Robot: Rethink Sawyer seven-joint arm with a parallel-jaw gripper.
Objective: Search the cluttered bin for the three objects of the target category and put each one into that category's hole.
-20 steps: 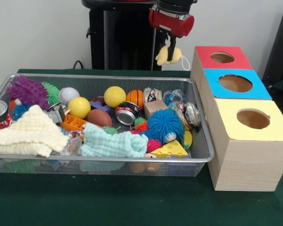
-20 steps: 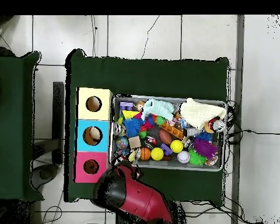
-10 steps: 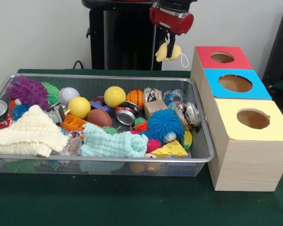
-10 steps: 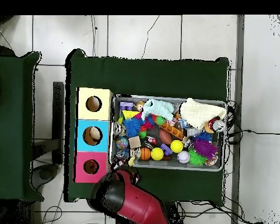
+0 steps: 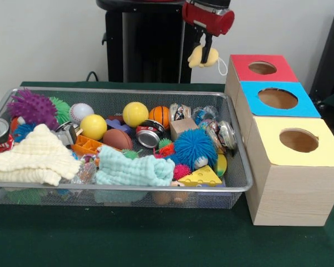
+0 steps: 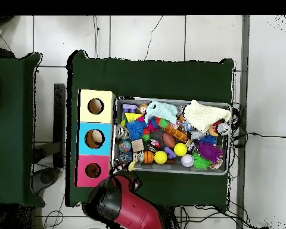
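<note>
Since a second ago the gripper (image 5: 204, 49) has risen and drifted toward the boxes, its jaws clamped on a small yellow toy (image 5: 203, 56), perhaps a plush, hanging beside the red box (image 5: 255, 69), whose hole (image 5: 262, 68) lies further right.

A glossy red cuff (image 5: 208, 18) with a rounded, cylindrical shape sits at the top of the frame in the front view, capped above by a black section. Below it hangs the end effector (image 5: 205, 51), dark and narrow. Behind stands the black pedestal (image 5: 141, 41), a broad upright column with a rounded dark top. In the overhead view, at the lower left of the frame, the arm (image 6: 124, 206) shows as a bulky red shell with a black rounded joint housing.
</note>
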